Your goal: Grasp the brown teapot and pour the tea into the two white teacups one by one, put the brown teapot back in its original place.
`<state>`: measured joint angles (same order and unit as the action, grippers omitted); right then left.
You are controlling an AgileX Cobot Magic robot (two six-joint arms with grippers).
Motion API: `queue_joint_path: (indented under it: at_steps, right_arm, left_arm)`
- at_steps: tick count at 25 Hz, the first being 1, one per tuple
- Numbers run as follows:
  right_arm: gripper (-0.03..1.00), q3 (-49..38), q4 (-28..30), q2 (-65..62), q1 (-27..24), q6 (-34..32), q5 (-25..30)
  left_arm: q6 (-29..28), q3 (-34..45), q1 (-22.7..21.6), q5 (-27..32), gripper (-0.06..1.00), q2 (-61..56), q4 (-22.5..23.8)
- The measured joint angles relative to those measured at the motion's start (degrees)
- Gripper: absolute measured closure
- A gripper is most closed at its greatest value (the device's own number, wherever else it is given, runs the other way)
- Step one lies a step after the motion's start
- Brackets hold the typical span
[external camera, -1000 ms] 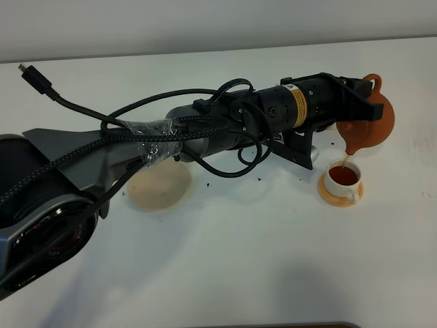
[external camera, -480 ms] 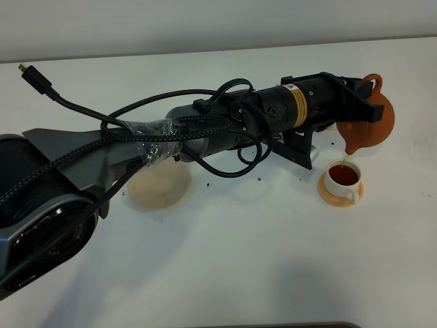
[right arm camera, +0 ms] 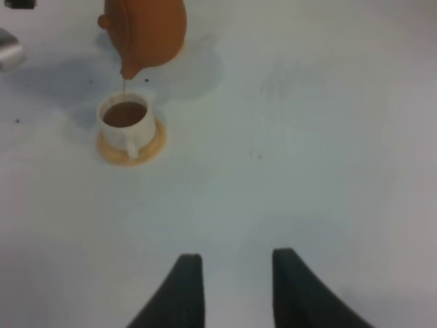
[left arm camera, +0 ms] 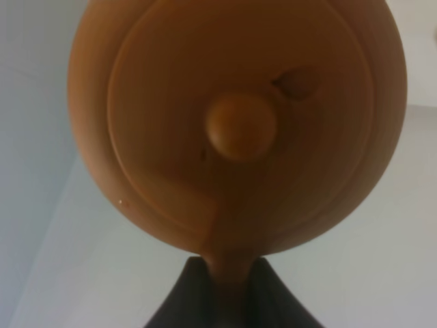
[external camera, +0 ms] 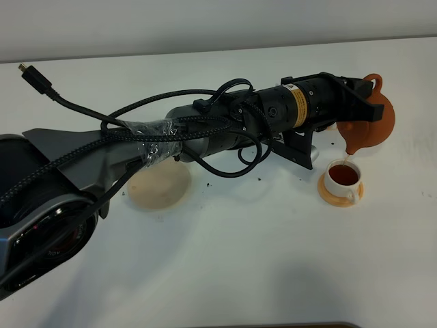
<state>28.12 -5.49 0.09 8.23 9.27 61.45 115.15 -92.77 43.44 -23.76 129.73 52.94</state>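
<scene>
Pouring: left claw (left arm camera: 230,290) clenched on brown teapot (external camera: 372,126) handle, pot tipped spout-down so tea (external camera: 344,175) falls into white teacup (external camera: 334,184) at pot's 6 o'clock. Coaster (external camera: 160,184) at cup's 9 o'clock, well apart, awaits return. Right claw (right arm camera: 232,287) released, idle.

- One teapot (external camera: 372,123).
- One white cup (external camera: 341,176) in view.
- Two orange saucers (external camera: 334,201) in view.
- One beige coaster (external camera: 160,188).
- One arm (external camera: 205,133) in the high view.
- One loose cable plug (external camera: 34,76).
- Two dark fingers (right arm camera: 184,287) on the right gripper (right arm camera: 232,263).
</scene>
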Motion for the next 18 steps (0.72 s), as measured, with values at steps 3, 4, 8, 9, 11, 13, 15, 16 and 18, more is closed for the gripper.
queue_joint_path:
  at_steps: [3,4,8,9,11,13,15,16,18]
  right_arm:
    - [0.73,0.0,0.0,0.0,0.0,0.0,0.0]
    - [0.73,0.0,0.0,0.0,0.0,0.0,0.0]
    - [0.73,0.0,0.0,0.0,0.0,0.0,0.0]
    - [0.73,0.0,0.0,0.0,0.0,0.0,0.0]
    - [0.73,0.0,0.0,0.0,0.0,0.0,0.0]
    - [0.73,0.0,0.0,0.0,0.0,0.0,0.0]
    - [0.73,0.0,0.0,0.0,0.0,0.0,0.0]
    - [0.73,0.0,0.0,0.0,0.0,0.0,0.0]
    - [0.73,0.0,0.0,0.0,0.0,0.0,0.0]
  left_arm:
    - [-1.3,0.0,0.0,0.0,0.83,0.0,-0.1]
    - [-2.6,0.0,0.0,0.1,0.83,0.0,-0.3]
    - [-6.8,0.0,0.0,0.8,0.83,0.0,-1.0]
    - [-7.3,0.0,0.0,1.2,0.83,0.0,-1.2]
    - [-8.2,0.0,0.0,2.3,0.83,0.0,-1.2]
    - [-9.6,0.0,0.0,3.6,0.83,0.0,-1.2]
    - [-11.3,0.0,-0.1,4.1,0.83,0.0,-1.2]
    - [-11.9,0.0,-0.1,4.2,0.83,0.0,-1.2]
    - [-13.9,0.0,-0.2,4.3,0.83,0.0,-1.2]
